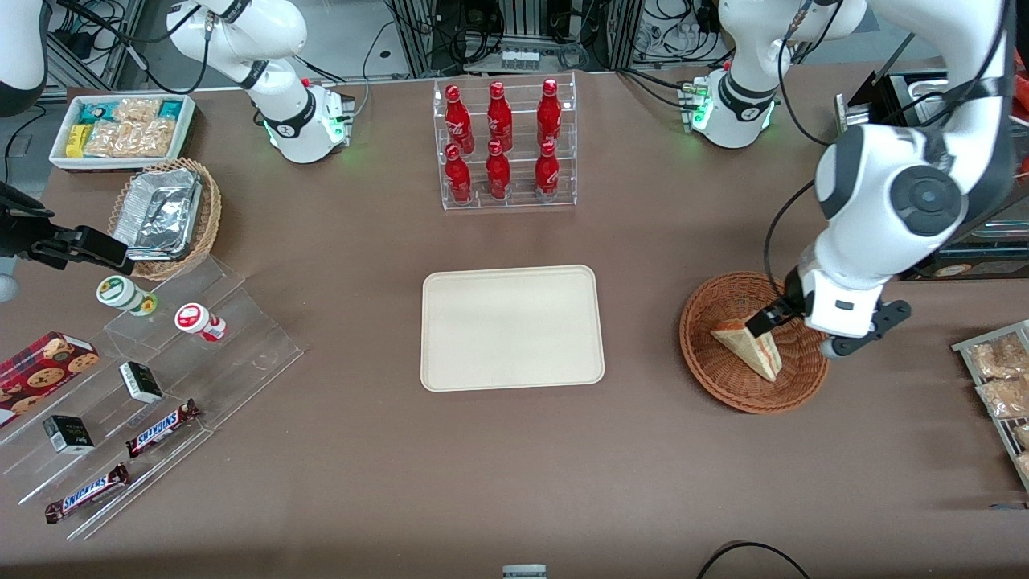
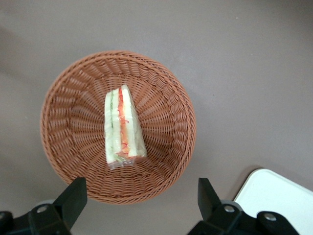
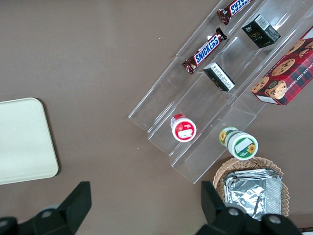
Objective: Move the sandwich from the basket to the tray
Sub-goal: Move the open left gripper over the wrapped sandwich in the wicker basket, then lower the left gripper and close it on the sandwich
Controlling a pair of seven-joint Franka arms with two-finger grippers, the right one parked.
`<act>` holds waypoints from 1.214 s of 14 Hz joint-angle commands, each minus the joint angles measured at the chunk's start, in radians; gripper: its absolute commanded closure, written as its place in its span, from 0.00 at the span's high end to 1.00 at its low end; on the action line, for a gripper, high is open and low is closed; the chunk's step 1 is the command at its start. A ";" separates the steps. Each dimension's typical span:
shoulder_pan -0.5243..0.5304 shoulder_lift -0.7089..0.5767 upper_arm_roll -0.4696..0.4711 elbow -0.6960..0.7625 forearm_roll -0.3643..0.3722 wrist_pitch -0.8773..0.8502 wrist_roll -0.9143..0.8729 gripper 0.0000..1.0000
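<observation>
The sandwich (image 1: 748,347) (image 2: 122,128), a wrapped white-bread wedge with red and green filling, lies flat in the round reddish-brown basket (image 1: 701,358) (image 2: 63,98). My gripper (image 1: 778,320) (image 2: 141,188) hangs open well above the basket, over the part of its rim farther from the front camera. Nothing is between its black fingers (image 2: 74,195), and they do not touch the sandwich. The cream tray (image 1: 512,327) (image 2: 276,196) lies bare at the middle of the table, beside the basket toward the parked arm's end.
A clear rack of red bottles (image 1: 505,143) stands farther from the front camera than the tray. A metal rack with snack packets (image 1: 1001,386) sits at the working arm's end. Acrylic steps with chocolate bars (image 1: 161,426), a tan foil-filled basket (image 1: 165,215) and a white snack bin (image 1: 120,129) are at the parked arm's end.
</observation>
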 commanded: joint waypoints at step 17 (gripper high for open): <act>0.023 0.025 0.028 -0.288 0.036 0.366 -0.125 1.00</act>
